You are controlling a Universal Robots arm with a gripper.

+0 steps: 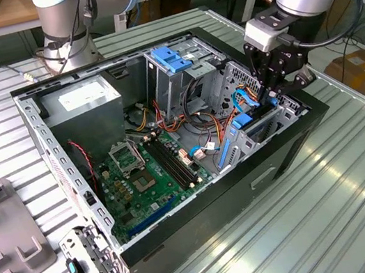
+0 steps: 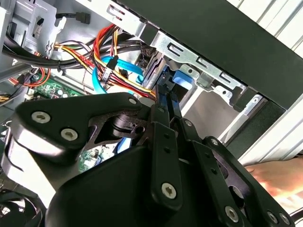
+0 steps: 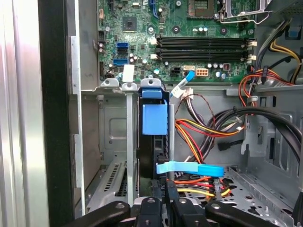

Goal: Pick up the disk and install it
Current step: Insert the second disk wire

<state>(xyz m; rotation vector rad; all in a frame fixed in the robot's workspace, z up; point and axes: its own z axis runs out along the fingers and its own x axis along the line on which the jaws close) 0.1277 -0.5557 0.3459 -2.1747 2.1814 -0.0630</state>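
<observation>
The disk [image 3: 154, 118] stands on edge in a narrow slot of the metal drive bay [image 3: 111, 137] at the corner of the open computer case [image 1: 203, 211]; its light-blue carrier rail faces up. In the exterior view the disk [image 1: 240, 123] sits low in that bay on the view's right. My gripper [image 1: 269, 96] reaches down into the case from above it. In both wrist views the black fingers [image 3: 150, 208] press together on the disk's thin dark end. In the second wrist view my gripper [image 2: 163, 94] meets the blue rail of the disk [image 2: 182, 78].
Bundles of red, yellow and black wires [image 3: 203, 132] and a flat blue cable [image 3: 189, 168] lie right beside the slot. A drive cage with a blue latch [image 1: 172, 57], the motherboard [image 1: 143, 175] and the power supply [image 1: 84, 101] occupy the case. A grey fixture [image 1: 1, 232] stands at the exterior view's left.
</observation>
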